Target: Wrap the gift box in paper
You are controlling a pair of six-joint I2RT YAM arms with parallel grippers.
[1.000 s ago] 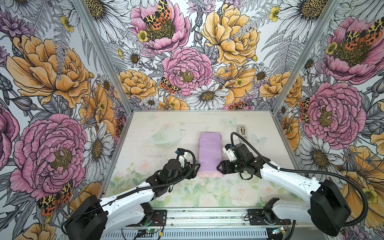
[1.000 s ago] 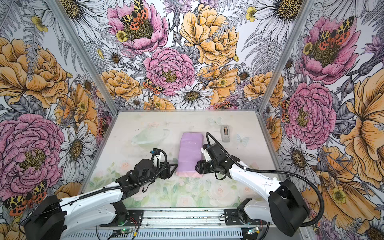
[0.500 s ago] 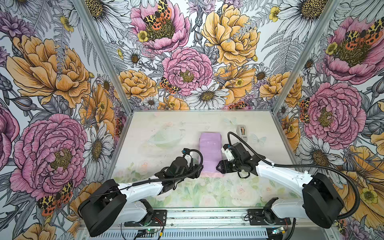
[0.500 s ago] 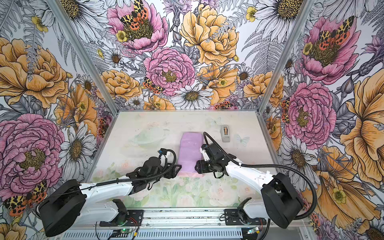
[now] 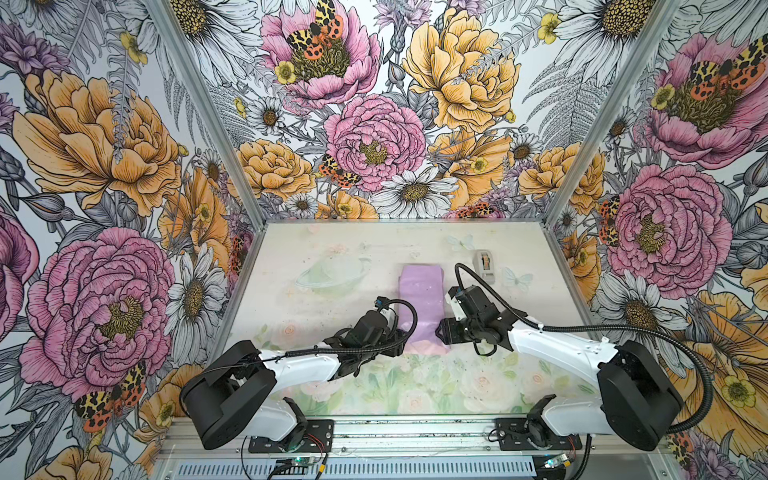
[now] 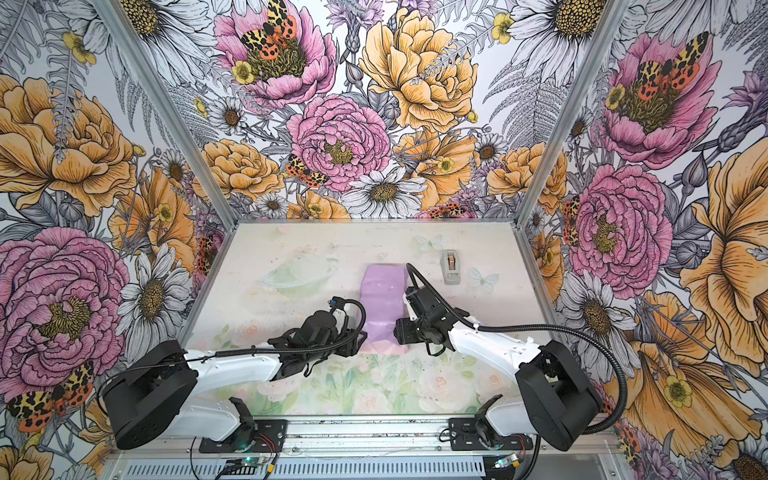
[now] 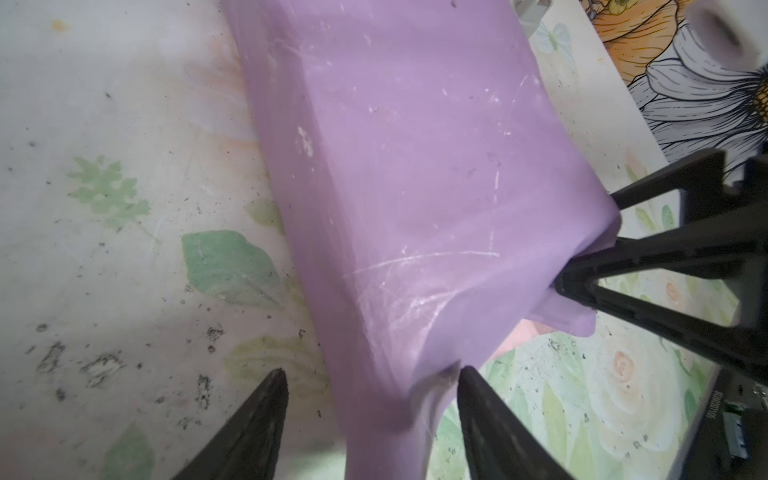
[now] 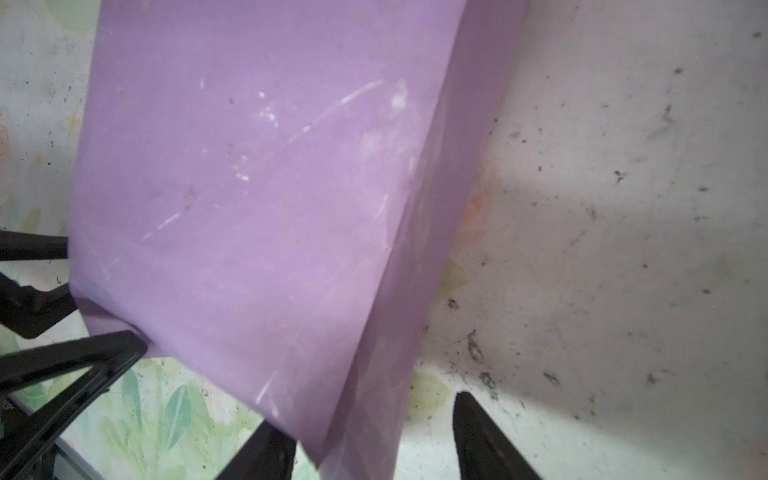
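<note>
Both top views look down from high above the near edge over my whole table [image 5: 332,257], while my two wrist cameras face the paper [image 7: 415,166] closely from left and right.

Top views: bright, even and sharp for me; the table [image 5: 357,249] looks pale and washed, and the walls [image 5: 104,166] splay at the edges.
Left wrist: the fingertips [image 7: 266,424] of my left gripper [image 7: 370,390] blur up close; the paper [image 7: 415,166] has a dull sheen.
Right wrist: soft focus throughout; I see a broad grey shadow crossing the table.
</note>
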